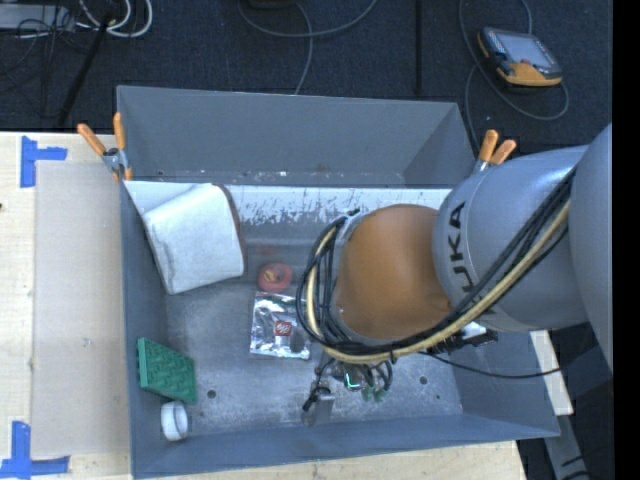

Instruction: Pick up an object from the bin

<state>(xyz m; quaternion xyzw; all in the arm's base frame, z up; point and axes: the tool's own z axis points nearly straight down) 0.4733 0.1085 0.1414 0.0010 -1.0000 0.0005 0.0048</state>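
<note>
**A:** Well, how many things lie in the bin (pixel 290 138)?

**B:** Five, one of each kind. There is a white rolled cloth (pixel 192 238), a small red round piece (pixel 275 276), a silver foil packet (pixel 278 328), a green block (pixel 165 368) and a small white cap (pixel 174 420).

**A:** Which one is nearest the gripper (pixel 340 386)?

**B:** The foil packet. It lies flat about the middle of the floor. It is crinkled and shiny, roughly square, with a spot of red print on its face. The gripper hangs low at 5 o'clock from it, just beside its lower right corner and close to the front wall.

**A:** Is the gripper released or clenched?

**B:** I cannot tell. The orange cover (pixel 385 268) and the loop of black and yellow cables (pixel 320 293) sit over it.

**A:** How are the others placed?

**B:** The red piece is at 12 o'clock from the packet, near it but apart. The cloth fills the 10 o'clock corner and lies against the left wall. The green block sits at 8 o'clock, close to the left wall. The cap is at 7 o'clock, in the front corner, just below the block.

**A:** Where is there open room?

**B:** There is bare floor at 9 o'clock, between the cloth and the block. There is more along the front wall between the cap and the gripper, and a strip under the back wall at 12 o'clock. The arm covers the 3 o'clock side.
</note>
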